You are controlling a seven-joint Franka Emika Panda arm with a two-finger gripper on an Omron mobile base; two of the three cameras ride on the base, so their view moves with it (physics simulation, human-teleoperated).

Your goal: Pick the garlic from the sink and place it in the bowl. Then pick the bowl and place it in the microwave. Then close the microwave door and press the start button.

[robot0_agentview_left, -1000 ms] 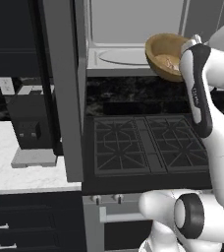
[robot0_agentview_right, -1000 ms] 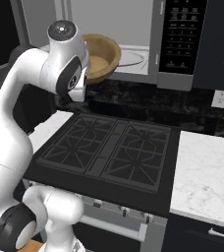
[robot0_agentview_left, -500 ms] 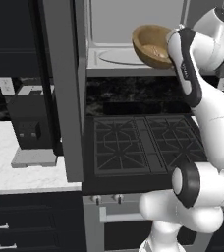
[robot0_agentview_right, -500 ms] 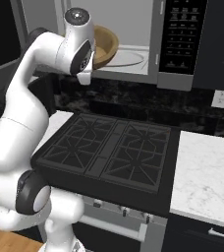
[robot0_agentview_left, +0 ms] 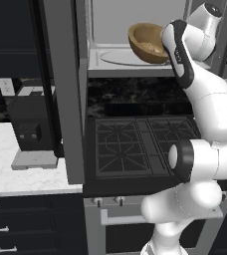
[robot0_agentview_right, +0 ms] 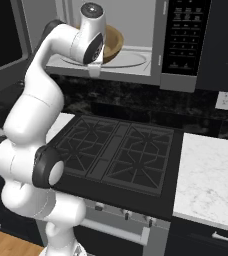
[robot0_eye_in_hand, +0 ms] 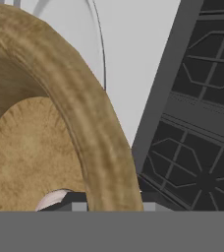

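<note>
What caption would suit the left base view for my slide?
Arm carries the tilted wooden bowl into the open microwave, above its glass turntable.

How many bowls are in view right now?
1. The bowl is tilted at the open microwave, over its turntable, with the gripper shut on its rim. The arm covers part of the cavity, so another could be hidden.

Black gas stovetop (robot0_agentview_right: 117, 152) centre; white marble counter (robot0_agentview_right: 212, 177) beside; dark cabinets (robot0_agentview_left: 16, 229) below; black coffee machine (robot0_agentview_left: 32, 130) on counter.
</note>
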